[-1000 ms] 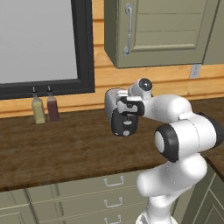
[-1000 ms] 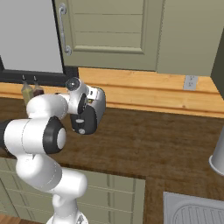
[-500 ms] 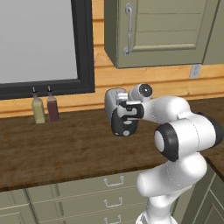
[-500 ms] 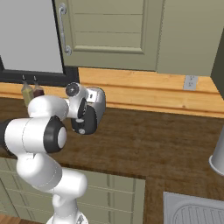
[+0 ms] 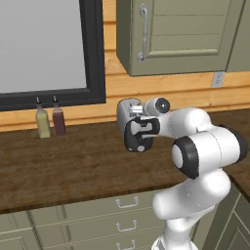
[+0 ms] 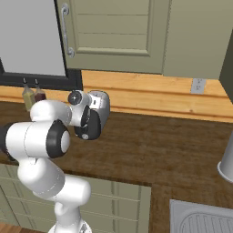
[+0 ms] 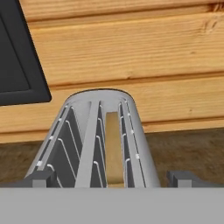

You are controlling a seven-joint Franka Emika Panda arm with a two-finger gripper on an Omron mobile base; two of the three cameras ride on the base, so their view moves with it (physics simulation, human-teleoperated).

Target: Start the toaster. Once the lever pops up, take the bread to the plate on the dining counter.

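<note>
Toaster (image 5: 126,113): stands at the far edge of the dark wooden worktop (image 5: 73,166), against the wood-panelled wall, with the robot's hand right in front of it.
Change: over the last second the hand has crept down in front of the toaster; bottles and worktop lie as before.
Gripper (image 7: 116,178): fingers spread wide, one on each side of the toaster's near end, holding nothing.
Count: one toaster, two top slots, one bread (image 7: 113,146) slice, two bottles (image 5: 51,121) left of the toaster.
Bread: sits upright in the right slot, seen from the hand.
Hidden: toaster's black end face and lever are behind the hand in both base views; finger tips are cut off at the bottom of the hand view.
</note>
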